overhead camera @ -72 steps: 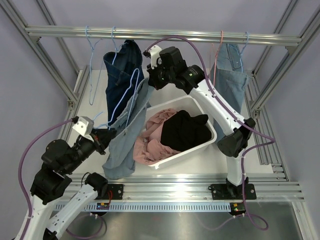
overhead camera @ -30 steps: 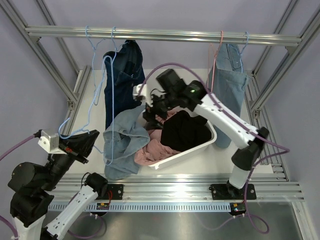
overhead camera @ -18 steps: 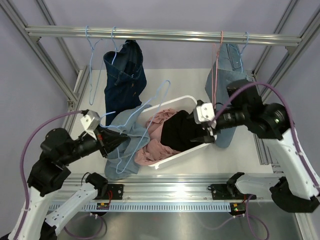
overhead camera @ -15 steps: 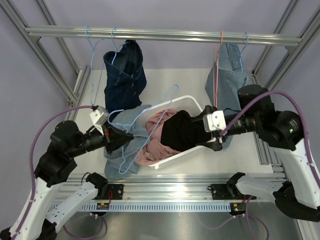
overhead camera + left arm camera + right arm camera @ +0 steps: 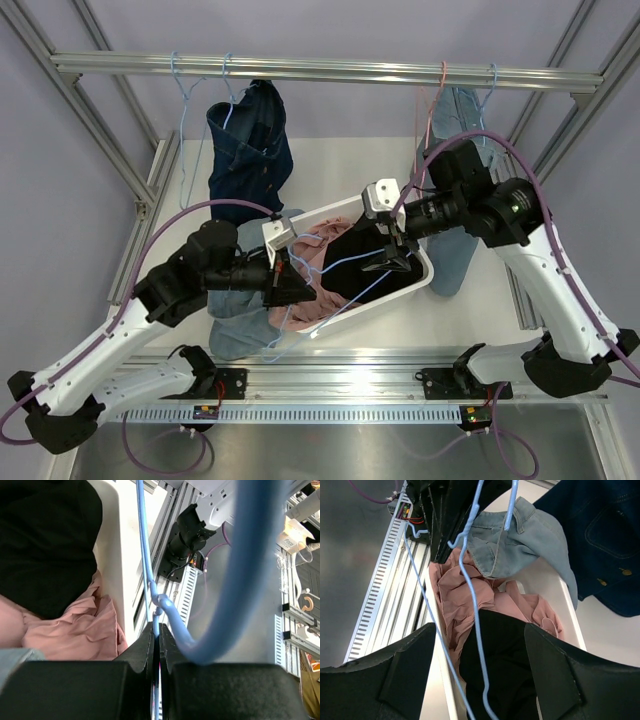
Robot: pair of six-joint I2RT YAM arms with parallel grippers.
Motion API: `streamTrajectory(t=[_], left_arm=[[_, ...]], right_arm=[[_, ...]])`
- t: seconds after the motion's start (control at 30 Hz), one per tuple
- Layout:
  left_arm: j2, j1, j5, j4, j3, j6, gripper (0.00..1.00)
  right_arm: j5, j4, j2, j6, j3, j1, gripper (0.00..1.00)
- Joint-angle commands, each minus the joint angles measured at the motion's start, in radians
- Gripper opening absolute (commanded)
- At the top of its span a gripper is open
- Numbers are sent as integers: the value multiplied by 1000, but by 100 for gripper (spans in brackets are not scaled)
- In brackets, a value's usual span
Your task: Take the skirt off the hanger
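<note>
My left claw (image 5: 157, 635) is clamped on the blue hanger (image 5: 470, 580). My right claw (image 5: 477, 665) stands wide, the wire passing between its fingers. The denim skirt (image 5: 235, 335) is slumped over the bin (image 5: 345, 205) rim. A pink garment (image 5: 455, 600) and a black garment (image 5: 500, 655) lie underneath.

Hanger (image 5: 243, 555) wire slants across basket (image 5: 425, 272) mouth, barring straight descent. Bare tabletop (image 5: 340, 165) behind basket open, between hanging dark denim (image 5: 250, 140) and light denim (image 5: 452, 275).
</note>
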Motion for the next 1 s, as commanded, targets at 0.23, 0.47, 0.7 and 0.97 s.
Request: streamTrajectory(t=[0.23,0.47,0.7,0.97], left_arm=[[37,-52,-49,139,14,-29,0],[37,-61,-56,142,19,-30,0],[-4,-61,-74,154,-23,-36,0],[-168,-61,-117,295,-161,-95,66]], right_arm=[[-5,27,43,46,-95,76,74],[51,57,65,83,-130,108,44],[46,27,54,61,-103,108,0],[-38,38,6,84,-130,44,0]])
